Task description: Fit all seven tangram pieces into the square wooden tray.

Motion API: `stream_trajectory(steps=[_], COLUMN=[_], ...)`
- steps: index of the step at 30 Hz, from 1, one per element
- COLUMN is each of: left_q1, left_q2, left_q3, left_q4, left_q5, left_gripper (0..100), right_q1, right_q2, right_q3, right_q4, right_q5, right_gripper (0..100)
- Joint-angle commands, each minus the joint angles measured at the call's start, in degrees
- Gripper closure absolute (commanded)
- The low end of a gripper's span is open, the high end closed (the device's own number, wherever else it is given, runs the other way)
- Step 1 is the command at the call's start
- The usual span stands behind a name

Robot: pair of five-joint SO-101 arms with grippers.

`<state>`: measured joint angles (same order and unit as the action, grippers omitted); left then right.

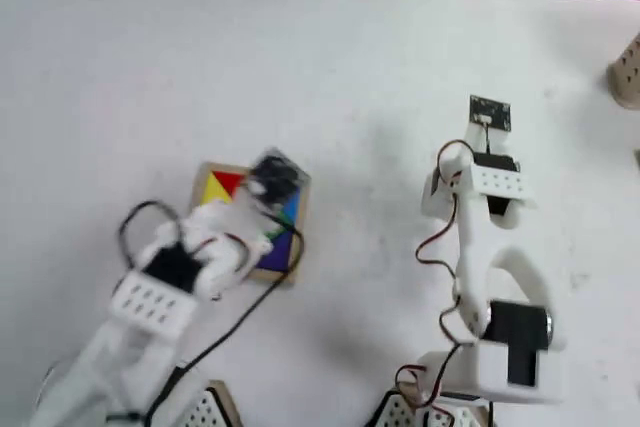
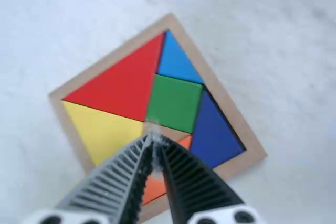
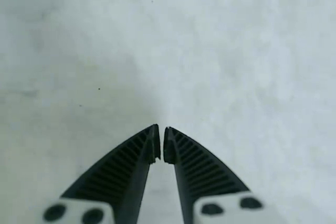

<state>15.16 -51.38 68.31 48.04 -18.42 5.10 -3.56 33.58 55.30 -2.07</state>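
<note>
The square wooden tray (image 2: 215,92) lies on the white table, left of centre in the high view (image 1: 283,274). Inside it I see a red triangle (image 2: 121,80), a yellow triangle (image 2: 102,129), a light blue triangle (image 2: 176,61), a green square (image 2: 176,102), a dark blue triangle (image 2: 212,129) and part of an orange piece (image 2: 184,141). A sliver of bare wood shows just below the green square. My left gripper (image 2: 154,141) is shut and empty, its tips over the tray's middle. My right gripper (image 3: 161,142) is shut above bare table, far from the tray.
The left arm (image 1: 215,237) leans over the tray and hides part of it. The right arm (image 1: 487,187) stands folded to the right. A beige perforated object (image 1: 628,72) sits at the far right edge. Both arm bases line the near edge.
</note>
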Motion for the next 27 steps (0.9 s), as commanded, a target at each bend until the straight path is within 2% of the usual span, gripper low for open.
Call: stream_trajectory(steps=[1,4,6,12,17,22,27], left_q1=[-7.2,-13.7,-17.0,-22.7,-25.9,-30.8,-32.3], left_q2=[-13.7,-21.8,-25.8,-31.7,-34.3,-37.8,-42.5], left_q3=[0.4,0.7,1.6,7.8,13.3,17.6,21.6], left_q4=[3.5,8.5,11.3,12.0,12.0,12.4,12.6], left_q5=[6.1,7.3,7.4,7.3,7.2,7.3,7.3], left_gripper=[98,98,98,98,98,98,98], right_q1=[0.4,0.6,0.7,-0.8,-6.1,-8.5,-6.4], right_q2=[-11.3,-24.2,-33.9,-62.0,-82.0,-98.9,-97.0], right_q3=[2.8,10.9,17.5,37.2,47.3,51.4,51.7], right_q4=[0.4,-2.2,-4.8,-8.1,2.1,15.3,18.2], right_q5=[-0.1,0.9,5.3,12.6,19.3,19.5,19.8], right_gripper=[98.1,98.1,98.1,97.8,97.8,98.1,98.1])
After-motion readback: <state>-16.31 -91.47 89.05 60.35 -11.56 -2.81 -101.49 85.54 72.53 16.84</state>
